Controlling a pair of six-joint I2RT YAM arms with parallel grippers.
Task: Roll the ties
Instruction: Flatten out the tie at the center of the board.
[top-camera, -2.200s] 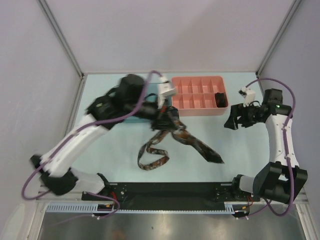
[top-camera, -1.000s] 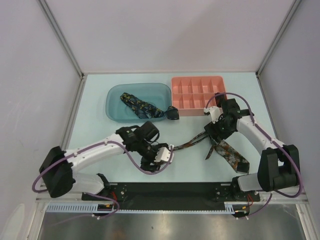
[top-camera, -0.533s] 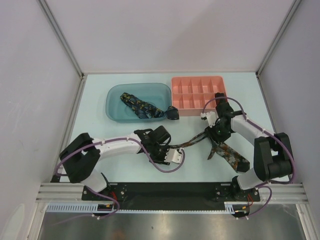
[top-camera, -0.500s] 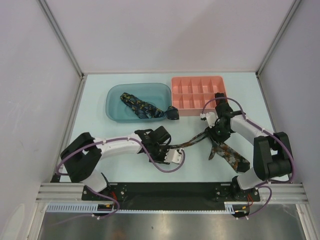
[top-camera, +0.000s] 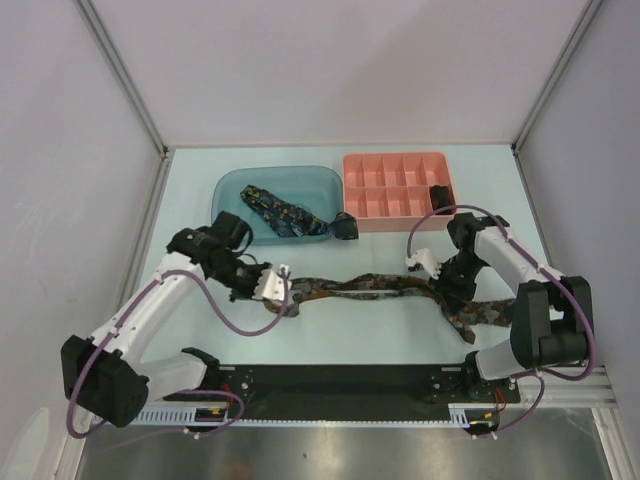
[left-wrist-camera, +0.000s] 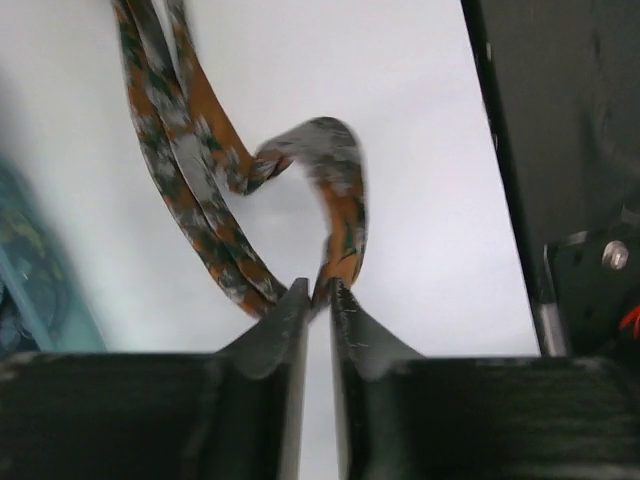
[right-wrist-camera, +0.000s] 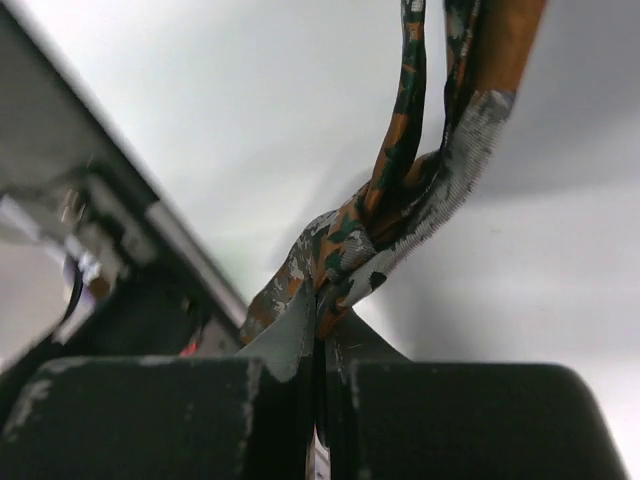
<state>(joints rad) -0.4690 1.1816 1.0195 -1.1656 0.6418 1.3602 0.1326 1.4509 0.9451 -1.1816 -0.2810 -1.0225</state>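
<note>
The orange-brown-white flecked tie (top-camera: 370, 286) lies stretched left to right across the table's front half. Its wide end (top-camera: 482, 318) rests at the front right. My left gripper (top-camera: 288, 296) is shut on the tie's left, looped end; the left wrist view shows the fabric (left-wrist-camera: 340, 215) pinched at the gripper's (left-wrist-camera: 320, 295) tips. My right gripper (top-camera: 447, 292) is shut on a bunched fold of the same tie (right-wrist-camera: 400, 200), clamped at the gripper's (right-wrist-camera: 322, 325) tips. The navy tie (top-camera: 283, 212) lies unrolled in the teal tray (top-camera: 232, 190). A small dark bundle (top-camera: 440, 196) sits in the pink organizer's right compartment.
The pink divided organizer (top-camera: 395, 190) stands at the back, right of the teal tray. The navy tie's dark end (top-camera: 345, 227) hangs over the tray's rim. The black base rail (top-camera: 340, 380) runs along the near edge.
Both grippers have shut on the flecked tie. The left arm has drawn its end leftward and the right gripper has shifted toward the front, so the tie now lies pulled out lengthwise.
</note>
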